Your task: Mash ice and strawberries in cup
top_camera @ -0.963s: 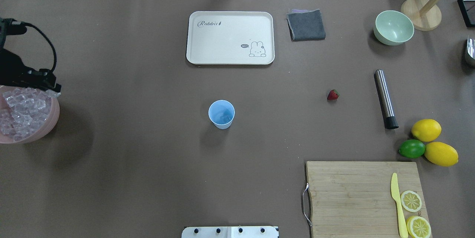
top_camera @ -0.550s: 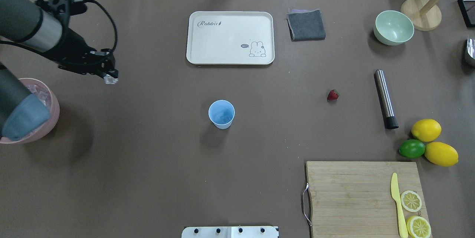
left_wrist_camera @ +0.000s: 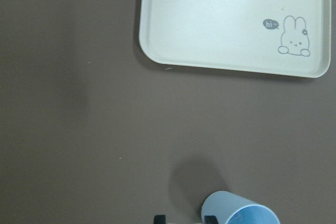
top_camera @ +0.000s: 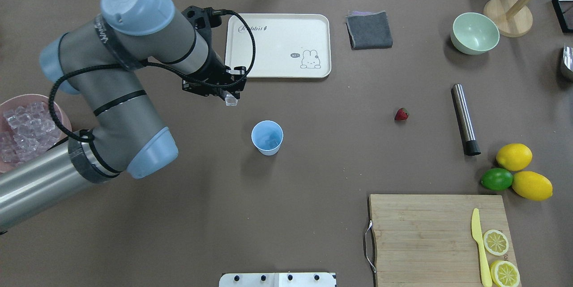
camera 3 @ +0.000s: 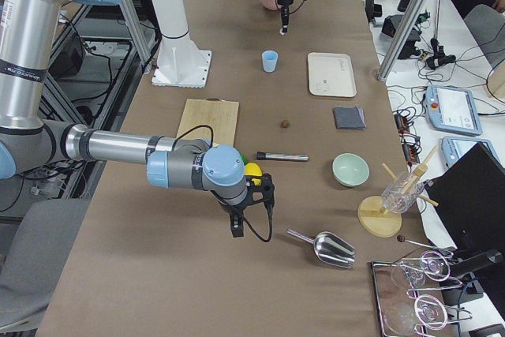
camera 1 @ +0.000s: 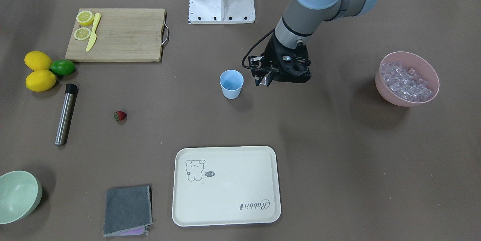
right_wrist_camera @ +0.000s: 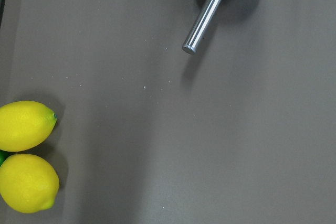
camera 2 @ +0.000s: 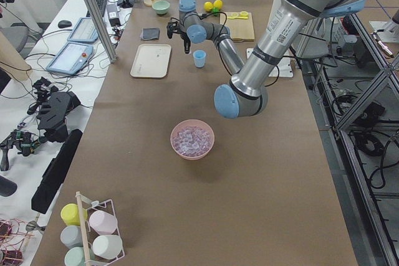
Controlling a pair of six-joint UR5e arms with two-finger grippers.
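**Ice cube held near the cup**

The round pink plastic bowl (camera 1: 397, 102) holds a heap of clear ice cubes (camera 1: 405, 81). The small light-blue plastic cup (top_camera: 267, 137) stands midway on the brown tabletop (top_camera: 313, 215), contents unclear. The left end effector (top_camera: 228, 96), near it, pinches 1 clear ice cube (top_camera: 232, 100). The small red strawberry (top_camera: 401, 114) lies well apart. The right end effector (camera 3: 235, 231) is open.

The only writing that reads clearly is on the cream tray (top_camera: 277, 49), which lies just beyond the jaws of the left gripper (top_camera: 230, 98). "Rabbit" runs in grey script along the tray's edge farthest from the jaws, and the gripper's cable crosses its first letter in the overhead view. To the right of the jaws and nearer them, a small dark speech bubble reads "hi~" beside a drawn rabbit. Dark lettering on the left arm (top_camera: 104, 36) is too small to read.
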